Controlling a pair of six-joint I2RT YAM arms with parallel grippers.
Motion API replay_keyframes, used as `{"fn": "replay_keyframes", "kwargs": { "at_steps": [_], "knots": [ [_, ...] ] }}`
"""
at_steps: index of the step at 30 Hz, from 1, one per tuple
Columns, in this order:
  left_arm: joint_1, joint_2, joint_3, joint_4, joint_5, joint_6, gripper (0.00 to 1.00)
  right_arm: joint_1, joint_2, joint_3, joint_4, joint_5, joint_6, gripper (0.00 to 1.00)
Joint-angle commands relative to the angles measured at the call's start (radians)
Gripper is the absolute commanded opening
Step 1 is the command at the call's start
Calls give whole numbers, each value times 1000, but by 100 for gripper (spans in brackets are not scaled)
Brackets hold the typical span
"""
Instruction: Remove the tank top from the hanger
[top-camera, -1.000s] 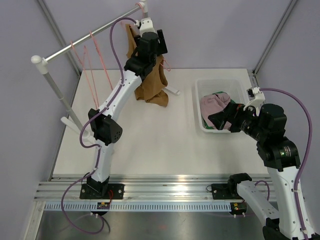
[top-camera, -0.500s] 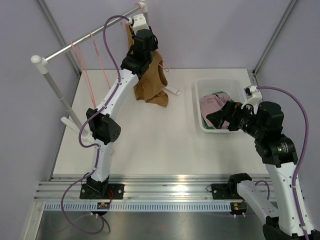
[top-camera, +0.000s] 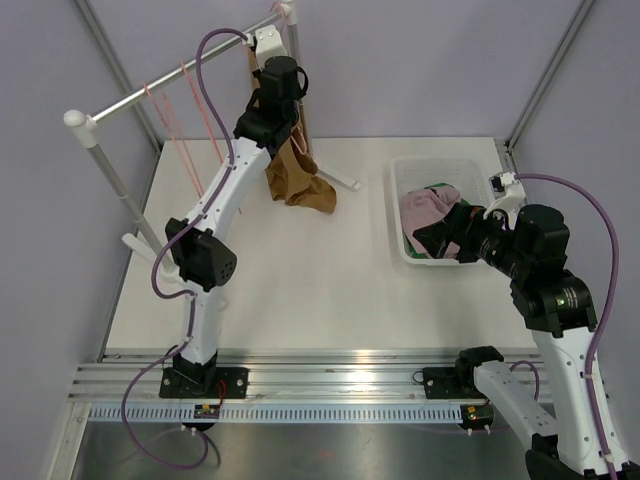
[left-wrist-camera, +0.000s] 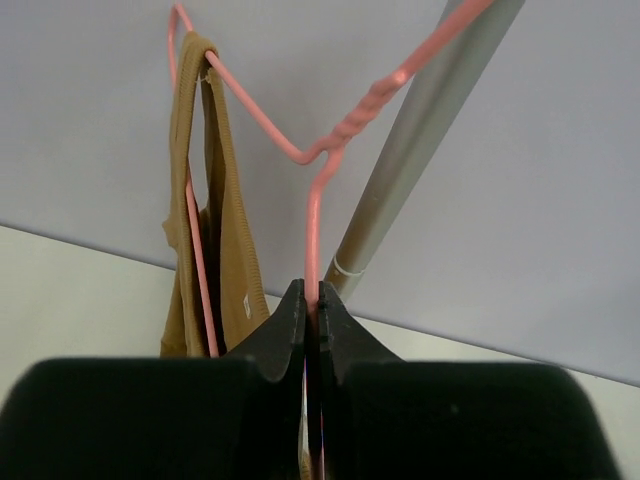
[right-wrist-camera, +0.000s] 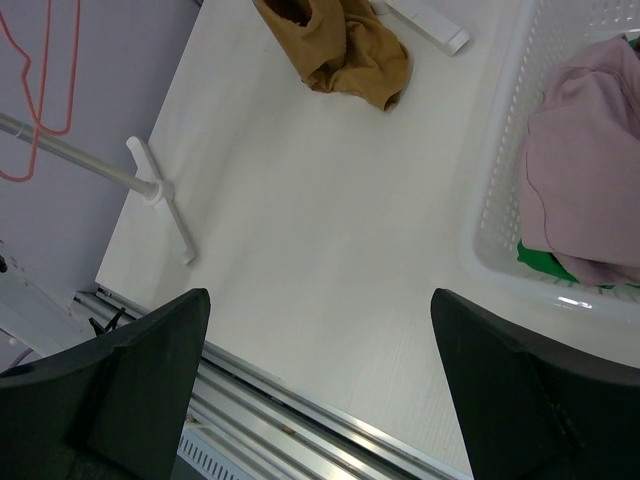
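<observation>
The brown tank top (left-wrist-camera: 225, 240) hangs by one strap from a shoulder of the pink wire hanger (left-wrist-camera: 345, 135), whose hook goes over the grey rail (left-wrist-camera: 420, 130). My left gripper (left-wrist-camera: 312, 292) is shut on the hanger's wire just below the twisted neck. From above, the left gripper (top-camera: 288, 100) is up by the rail's right end, and the tank top (top-camera: 300, 180) trails down with its hem bunched on the table. My right gripper (right-wrist-camera: 320, 295) is open and holds nothing, hovering over the table beside the basket.
A white basket (top-camera: 410, 175) at the right holds a pink garment (top-camera: 428, 210) and something green. Empty pink hangers (top-camera: 190, 130) hang on the rail's left part. The rack's white feet (right-wrist-camera: 160, 195) rest on the table.
My left gripper rose toward the rail and shut on the hanger wire. The tank top swung in and now hangs narrower. The right arm barely moved.
</observation>
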Motion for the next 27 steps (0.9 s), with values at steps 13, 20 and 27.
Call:
{"fn": "replay_keyframes", "kwargs": {
  "at_steps": [13, 20, 27],
  "knots": [
    [-58, -227, -18, 96, -144, 110, 0, -3, 2, 14, 47, -48, 7, 100],
    [-70, -471, -317, 105, -72, -5, 0, -3, -12, 29, 35, -60, 10, 100],
    [-78, -647, -525, 84, 90, -108, 0, -3, -3, 30, 62, -92, 17, 100]
  ]
}}
